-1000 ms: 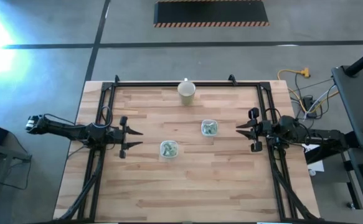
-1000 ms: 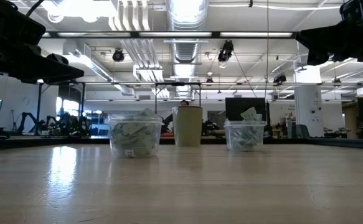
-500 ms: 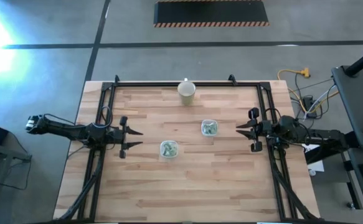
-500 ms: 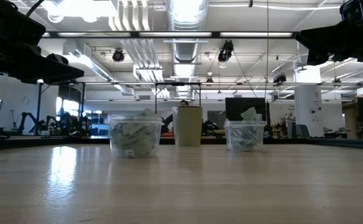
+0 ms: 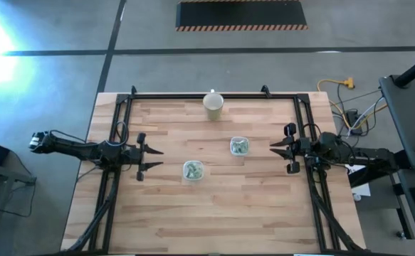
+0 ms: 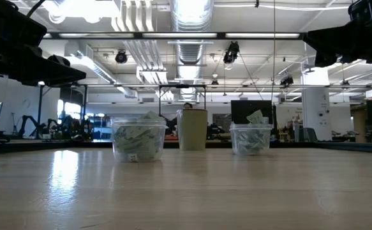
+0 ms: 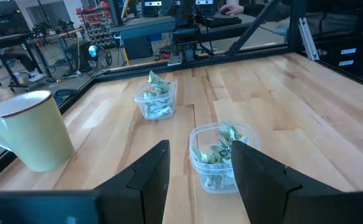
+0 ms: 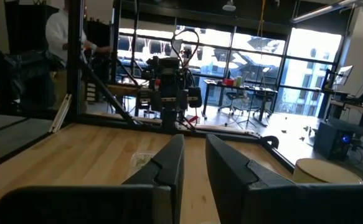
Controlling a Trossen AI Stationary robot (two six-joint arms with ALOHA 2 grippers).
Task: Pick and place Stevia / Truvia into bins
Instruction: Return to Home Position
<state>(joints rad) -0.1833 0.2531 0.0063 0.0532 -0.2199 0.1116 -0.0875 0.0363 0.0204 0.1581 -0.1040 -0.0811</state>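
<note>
Wooden table (image 5: 214, 220) offers open room along its near edge. The left gripper (image 5: 154, 158) and right gripper (image 5: 274, 151) hang spread and empty at opposite sides, flanking the left bin (image 5: 193, 170) and right bin (image 5: 239, 146), both holding packets (image 7: 218, 153); a cup (image 5: 213, 104) stands by the far edge.

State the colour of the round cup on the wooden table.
The round cup is cream with a dark rim; the left wrist view shows it best.

Cream cup (image 5: 213, 104) — upright on wooden table (image 5: 214, 213).
</note>
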